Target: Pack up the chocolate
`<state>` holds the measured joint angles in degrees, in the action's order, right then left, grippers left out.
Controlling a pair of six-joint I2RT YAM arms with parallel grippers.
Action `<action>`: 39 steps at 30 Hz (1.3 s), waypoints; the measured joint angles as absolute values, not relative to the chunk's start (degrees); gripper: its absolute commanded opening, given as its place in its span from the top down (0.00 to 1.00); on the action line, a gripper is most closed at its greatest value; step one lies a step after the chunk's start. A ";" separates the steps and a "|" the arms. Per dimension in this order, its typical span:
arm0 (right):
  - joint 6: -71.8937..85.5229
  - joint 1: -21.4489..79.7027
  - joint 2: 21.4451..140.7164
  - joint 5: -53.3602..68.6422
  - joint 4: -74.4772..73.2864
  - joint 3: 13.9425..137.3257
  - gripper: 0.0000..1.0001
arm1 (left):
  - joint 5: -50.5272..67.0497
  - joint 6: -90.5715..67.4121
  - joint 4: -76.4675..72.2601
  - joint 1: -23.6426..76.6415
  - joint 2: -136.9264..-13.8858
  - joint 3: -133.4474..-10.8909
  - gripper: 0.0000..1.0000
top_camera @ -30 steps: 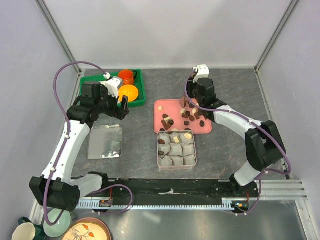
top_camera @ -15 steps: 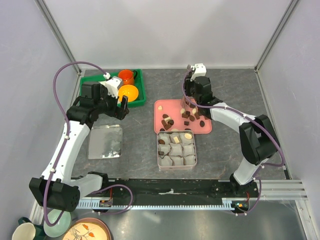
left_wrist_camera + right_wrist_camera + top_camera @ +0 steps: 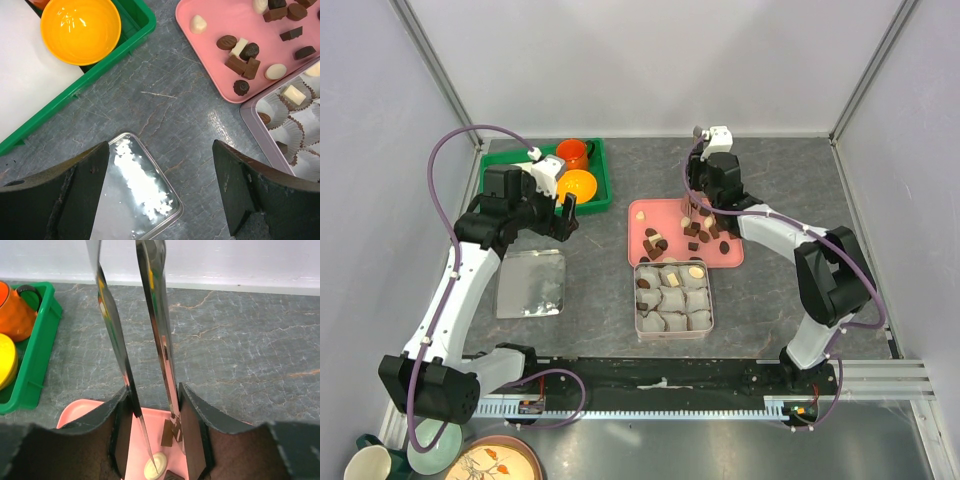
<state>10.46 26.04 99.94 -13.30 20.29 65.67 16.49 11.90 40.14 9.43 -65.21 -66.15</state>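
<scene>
tabletop point(image 3: 770, 300): grey, marbled like stone, closed in by pale walls point(image 3: 660, 70).
chocolate point(image 3: 243, 65): dark and cream pieces lie scattered on the pink tray point(image 3: 660, 215); a few sit in the square tin point(image 3: 711, 300) just beside its near edge.
right gripper point(image 3: 155, 435): over the tray's far part, clamped on metal tongs point(image 3: 156, 325), whose tips reach down beside a cream piece.
left gripper point(image 3: 160, 165): left of the tray, fingers spread wide, empty.
metal lid point(image 3: 135, 195): flat on the tabletop, left of the tray.

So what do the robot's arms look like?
The left arm and right arm are white tubes with chunky black joints. A purple cable loops along each one. The left gripper and right gripper each have two black wedge-shaped fingers, with a small white camera block on the wrist.
</scene>
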 measured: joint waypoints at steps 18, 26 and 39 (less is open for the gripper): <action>12.69 34.89 99.72 -36.27 25.82 63.07 0.53 | 16.62 11.92 40.16 9.43 -63.72 -65.17 0.09; 12.43 35.53 99.70 -41.91 28.08 63.00 0.52 | 16.62 11.97 40.16 9.43 -63.33 -64.69 0.09; 14.50 35.79 101.30 -42.09 28.25 63.00 0.53 | 16.60 13.02 40.12 9.43 -62.72 -63.99 0.09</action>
<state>14.50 35.79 101.30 -42.09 28.25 63.00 16.60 13.02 40.12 9.43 -62.72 -63.99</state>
